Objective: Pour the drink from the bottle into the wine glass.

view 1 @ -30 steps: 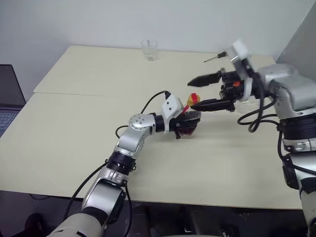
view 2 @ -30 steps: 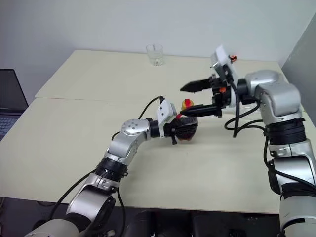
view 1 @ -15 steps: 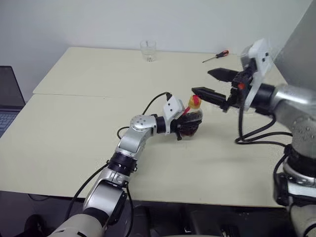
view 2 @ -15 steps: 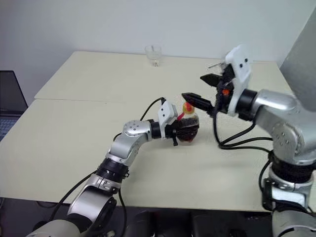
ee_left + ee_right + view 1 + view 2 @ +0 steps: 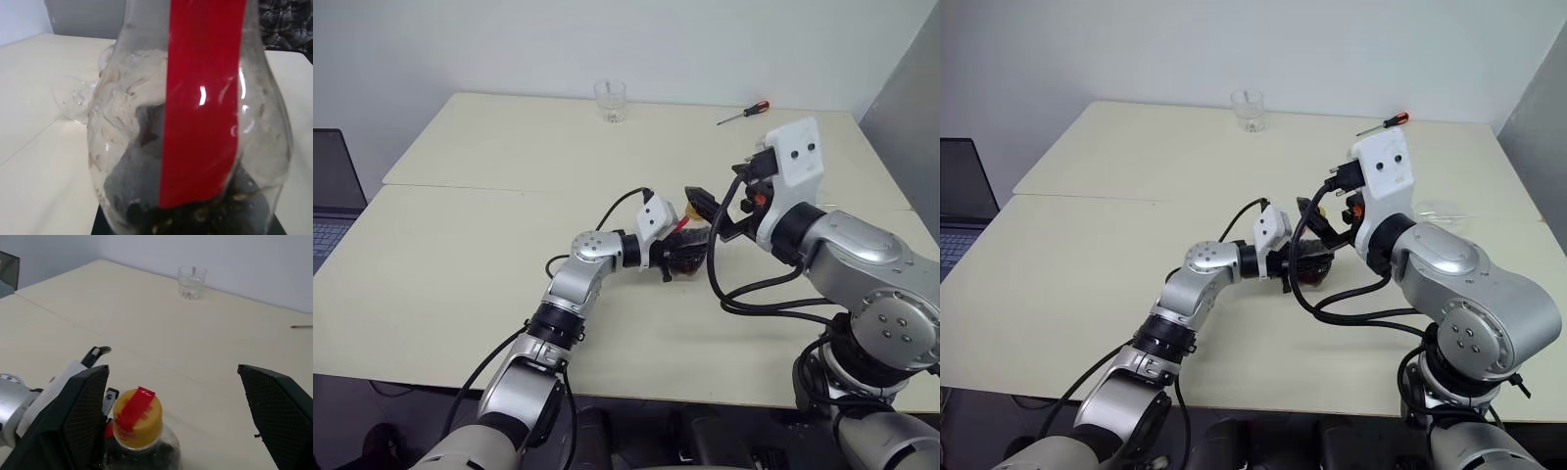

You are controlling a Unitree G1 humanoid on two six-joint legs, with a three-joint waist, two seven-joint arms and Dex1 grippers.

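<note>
The left gripper is clamped on the body of the bottle, which stands upright mid-counter, its yellow cap taped red and pointing up. Dark drink sits low in it. The right gripper hangs just above the cap with its fingers spread wide to either side, holding nothing. The wine glass is further right, partly hidden by the right arm; its foot is visible beyond the bottle. Far back on the counter stand a tumbler and a screwdriver.
</note>
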